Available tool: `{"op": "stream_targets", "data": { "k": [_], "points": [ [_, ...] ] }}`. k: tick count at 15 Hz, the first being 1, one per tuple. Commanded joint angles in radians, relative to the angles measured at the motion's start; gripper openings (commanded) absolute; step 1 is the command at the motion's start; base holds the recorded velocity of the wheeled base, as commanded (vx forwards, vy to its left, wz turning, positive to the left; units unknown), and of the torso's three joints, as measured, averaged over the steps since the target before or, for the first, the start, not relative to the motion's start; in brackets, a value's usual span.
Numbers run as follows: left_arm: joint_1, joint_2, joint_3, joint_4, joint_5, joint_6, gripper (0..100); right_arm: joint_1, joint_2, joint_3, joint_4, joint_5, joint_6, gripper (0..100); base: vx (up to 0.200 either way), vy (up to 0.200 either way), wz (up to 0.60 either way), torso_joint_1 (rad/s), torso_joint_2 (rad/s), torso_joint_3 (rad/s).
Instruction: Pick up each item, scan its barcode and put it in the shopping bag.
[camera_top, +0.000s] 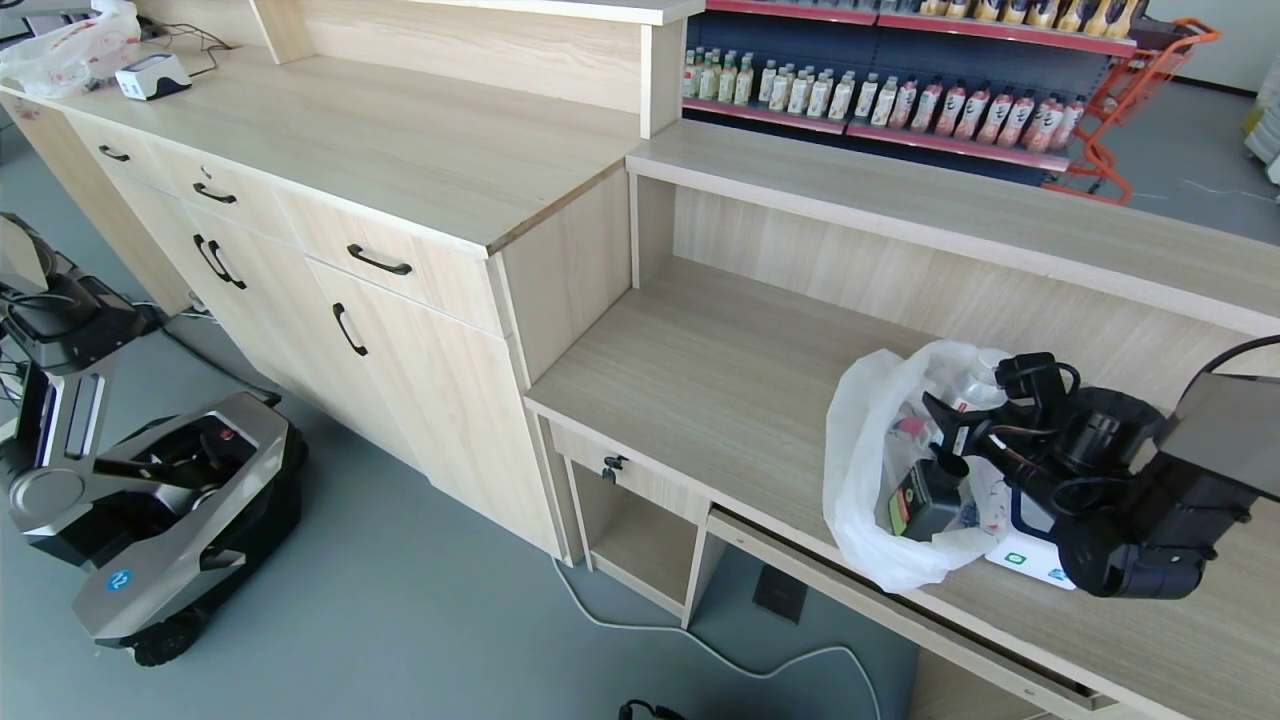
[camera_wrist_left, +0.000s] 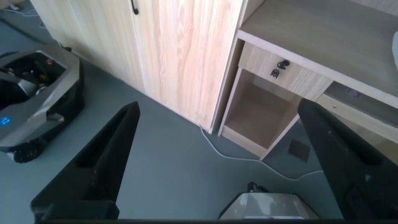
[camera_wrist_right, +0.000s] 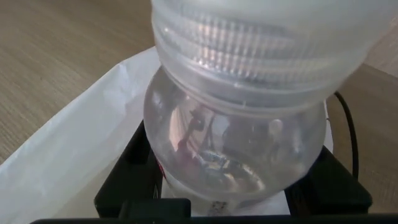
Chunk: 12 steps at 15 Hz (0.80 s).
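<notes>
Over the shopping bag (camera_top: 870, 470) on the tabletop (camera_top: 720, 380), our right claw (camera_top: 945, 435) clamps a clear bottle (camera_wrist_right: 236, 137): light, slick, crushable, so we'd grip its ribbed body gently. Left claw (camera_wrist_left: 219, 109) gapes apart, well off the bag.

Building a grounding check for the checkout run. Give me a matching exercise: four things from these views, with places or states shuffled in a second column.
Things
1. clear bottle
2. left gripper
3. dark item with green label
4. small white device

Places or states
A. open, above the grey floor
B. lying inside the shopping bag
C. on the far counter top, at its left end
D. in the right gripper, at the bag's mouth

Pairs: 1-D, 2-A, 3-B, 4-C
</notes>
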Motion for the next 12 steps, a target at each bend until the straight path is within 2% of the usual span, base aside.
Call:
{"op": "stream_targets", "data": {
  "k": [1, 7, 8, 12],
  "points": [
    [0.0, 0.0, 0.001, 0.0, 0.0, -0.001, 100, -0.011, 0.015, 0.002, 0.002, 0.001, 0.003, 0, 0.0, 0.0, 0.0, 0.0, 0.0, 0.0],
    [0.0, 0.0, 0.0, 0.0, 0.0, -0.001, 100, -0.016, 0.028, -0.002, 0.007, 0.009, 0.01, 0, 0.0, 0.0, 0.0, 0.0, 0.0, 0.0],
    [0.0, 0.0, 0.001, 0.0, 0.0, -0.001, 100, -0.016, 0.029, -0.004, 0.007, 0.012, 0.009, 100, 0.0, 0.0, 0.0, 0.0, 0.0, 0.0],
    [0.0, 0.0, 0.0, 0.0, 0.0, -0.001, 100, -0.016, -0.009, -0.001, 0.015, 0.027, 0.014, 100, 0.0, 0.0, 0.0, 0.0, 0.0, 0.0]
  ]
}}
